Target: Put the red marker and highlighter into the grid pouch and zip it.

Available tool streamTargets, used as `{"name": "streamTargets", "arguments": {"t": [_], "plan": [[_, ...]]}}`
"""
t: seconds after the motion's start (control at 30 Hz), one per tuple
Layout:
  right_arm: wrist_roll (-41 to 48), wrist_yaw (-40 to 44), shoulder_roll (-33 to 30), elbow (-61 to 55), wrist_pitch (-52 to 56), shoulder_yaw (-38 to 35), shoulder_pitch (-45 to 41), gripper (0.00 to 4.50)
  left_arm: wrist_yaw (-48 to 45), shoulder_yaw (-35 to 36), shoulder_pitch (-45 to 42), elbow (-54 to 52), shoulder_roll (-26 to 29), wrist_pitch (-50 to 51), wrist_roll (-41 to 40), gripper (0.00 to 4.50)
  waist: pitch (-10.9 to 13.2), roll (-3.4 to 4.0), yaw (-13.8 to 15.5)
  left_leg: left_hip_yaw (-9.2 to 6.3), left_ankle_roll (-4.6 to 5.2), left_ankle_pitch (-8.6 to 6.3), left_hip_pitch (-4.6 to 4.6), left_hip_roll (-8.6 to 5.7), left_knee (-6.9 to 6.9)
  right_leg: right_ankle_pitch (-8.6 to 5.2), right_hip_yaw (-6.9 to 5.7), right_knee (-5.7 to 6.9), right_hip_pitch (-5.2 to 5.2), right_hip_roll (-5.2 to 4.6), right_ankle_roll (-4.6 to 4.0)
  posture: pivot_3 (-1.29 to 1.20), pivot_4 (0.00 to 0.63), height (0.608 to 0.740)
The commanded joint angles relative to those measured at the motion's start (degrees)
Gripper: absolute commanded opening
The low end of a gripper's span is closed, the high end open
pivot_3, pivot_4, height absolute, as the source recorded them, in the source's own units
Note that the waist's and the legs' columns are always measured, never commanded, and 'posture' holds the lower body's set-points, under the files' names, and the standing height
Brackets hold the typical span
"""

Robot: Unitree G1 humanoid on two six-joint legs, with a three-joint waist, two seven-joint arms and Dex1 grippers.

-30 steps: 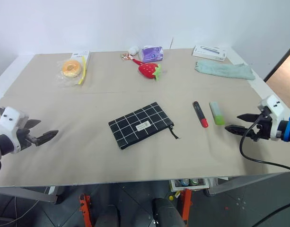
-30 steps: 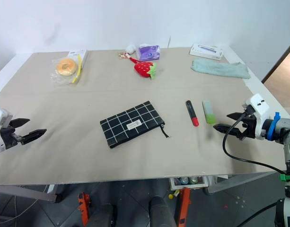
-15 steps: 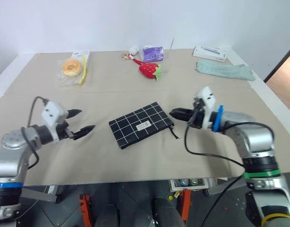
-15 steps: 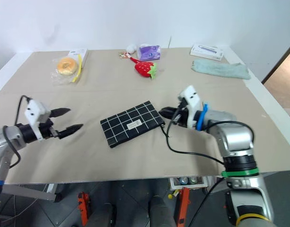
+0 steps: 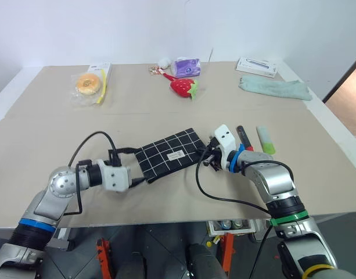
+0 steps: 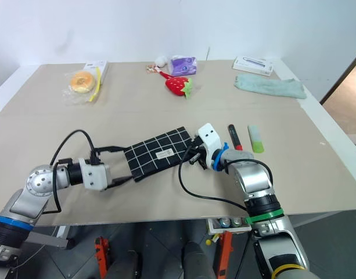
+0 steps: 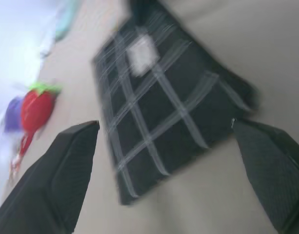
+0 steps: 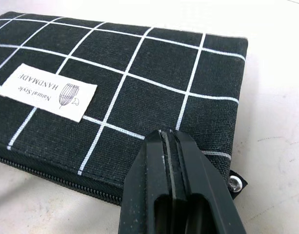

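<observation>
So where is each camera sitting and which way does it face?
Left eye, right eye: on the head, looking forward and down at the table; both arms show.
Left wrist: on the left arm, facing the grid pouch between its open end effector's fingers.
Right wrist: on the right arm, above the pouch's zipper corner; its shut end effector shows.
All share the pouch.

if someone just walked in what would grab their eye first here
Both grippers meeting at the grid pouch mid-table: the left gripper spreads its fingers wide around the pouch's near-left corner, while the right gripper is shut at the pouch's zipper end. Just right of the pouch, the red marker and the highlighter lie side by side, and a red strawberry toy stands out near the far edge.
</observation>
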Motion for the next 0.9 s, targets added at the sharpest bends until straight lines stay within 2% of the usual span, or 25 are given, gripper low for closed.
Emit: {"name": "streamTargets", "arguments": {"t": [0.03, 0.27, 0.6, 0.9], "plan": [[-0.7, -0.9, 0.4, 0.2, 2.4, 0.3, 1.1, 0.07, 1.9, 0.0, -0.2, 1.5, 2.4, -6.2, 2.1, 4.50, -0.1, -0.06, 0.0, 0.00, 0.00, 0.00, 0.00, 0.02, 0.00, 0.00, 0.00, 0.00, 0.00, 0.01, 0.00, 0.00, 0.150, 0.740], [-0.4, -1.2, 1.0, -0.5, 3.1, 0.7, 1.5, 0.07, 4.7, -1.2, 1.3, 2.1, 2.0, -9.8, 3.7, 4.50, -0.3, -0.16, 0.0, 0.00, 0.01, -0.01, 0.03, 0.06, 0.00, 0.00, 0.00, 0.00, 0.03, 0.03, 0.00, 0.00, 0.150, 0.740], [-0.5, -1.4, 2.3, -1.4, 3.9, 1.0, 1.4, 0.07, 13.0, -5.9, -2.3, 6.5, -4.1, -11.6, 13.3, 4.50, -0.7, -0.16, 0.0, 0.00, 0.03, -0.02, 0.16, 0.06, 0.00, 0.00, 0.00, 0.01, 0.14, 0.07, 0.00, 0.00, 0.150, 0.740], [-0.3, -1.5, 2.4, -3.4, 5.1, 0.5, 2.3, 0.07, 15.2, -8.1, -5.6, 9.6, -4.9, -11.2, 14.1, 4.50, -0.8, -0.01, 0.0, -0.04, 0.03, -0.01, 0.24, 0.08, -0.01, 0.00, 0.02, 0.01, 0.23, 0.14, 0.00, 0.00, 0.150, 0.740]]}}
